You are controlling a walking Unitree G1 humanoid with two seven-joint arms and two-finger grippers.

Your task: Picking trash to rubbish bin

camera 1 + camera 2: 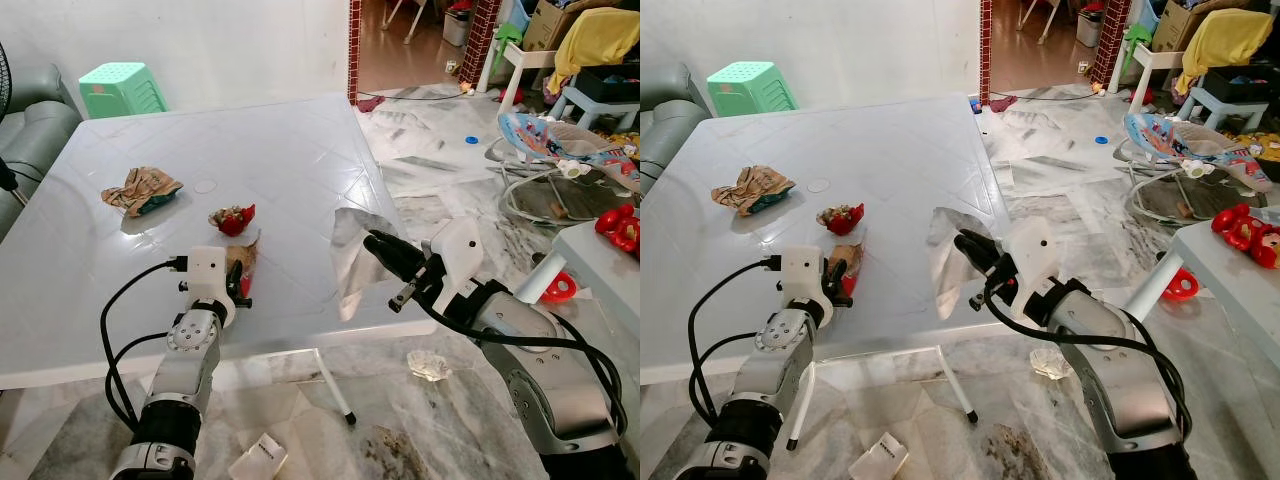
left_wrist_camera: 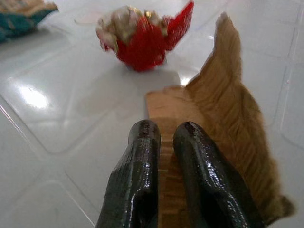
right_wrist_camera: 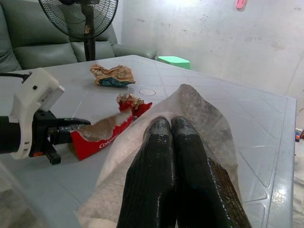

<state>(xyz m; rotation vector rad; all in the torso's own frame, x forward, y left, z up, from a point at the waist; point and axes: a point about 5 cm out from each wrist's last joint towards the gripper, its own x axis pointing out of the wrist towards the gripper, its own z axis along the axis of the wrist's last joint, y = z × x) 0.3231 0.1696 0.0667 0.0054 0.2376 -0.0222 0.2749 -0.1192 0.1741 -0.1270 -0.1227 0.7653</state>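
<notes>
Right gripper clamped on trash, pick-up step
Left gripper [image 1: 243, 283] open at torn carton [image 2: 213, 137]; right gripper [image 1: 375, 243], at 3 o'clock, pinches silver wrapper [image 1: 352, 255]; next, carry to a bin

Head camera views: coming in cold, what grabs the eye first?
One claw holds trash at the near edge of the white table: the right claw pinches a silvery wrapper, the left claw is open at a torn red carton. Behind them lie a red crumpled wrapper and a brown crumpled wad.
</notes>
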